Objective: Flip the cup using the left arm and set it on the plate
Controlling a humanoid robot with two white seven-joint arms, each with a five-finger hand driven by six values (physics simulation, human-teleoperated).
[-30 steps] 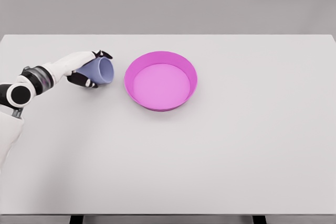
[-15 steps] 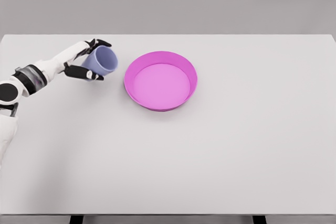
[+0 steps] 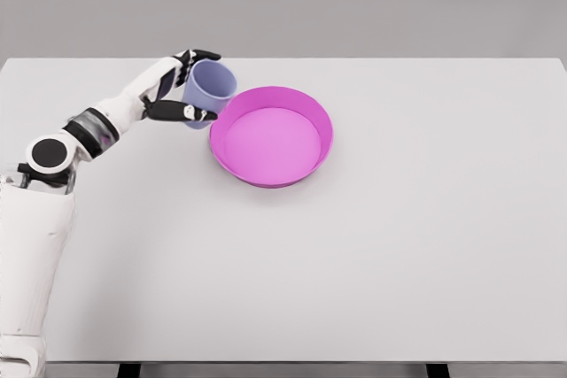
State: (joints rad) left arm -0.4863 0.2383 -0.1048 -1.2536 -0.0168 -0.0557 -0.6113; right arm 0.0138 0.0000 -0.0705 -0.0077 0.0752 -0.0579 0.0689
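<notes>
Bare white surface (image 3: 292, 281) up front, nothing on it. Farther back at left, left arm reaching in diagonally, left robot hand (image 3: 182, 92) wrapped around lavender cup (image 3: 207, 90), fingers over far side, thumb along near side. Side grip leaves mouth free, so cup can go down base first. Cup off the surface, mouth up and tilted a little toward the right, so flip looks about done. Held just beside left rim of pink plate (image 3: 232, 167), not yet over it; probably mid-carry toward plate centre. Plate empty, flat on the surface, raised rim to clear before lowering. Right arm out of view.
</notes>
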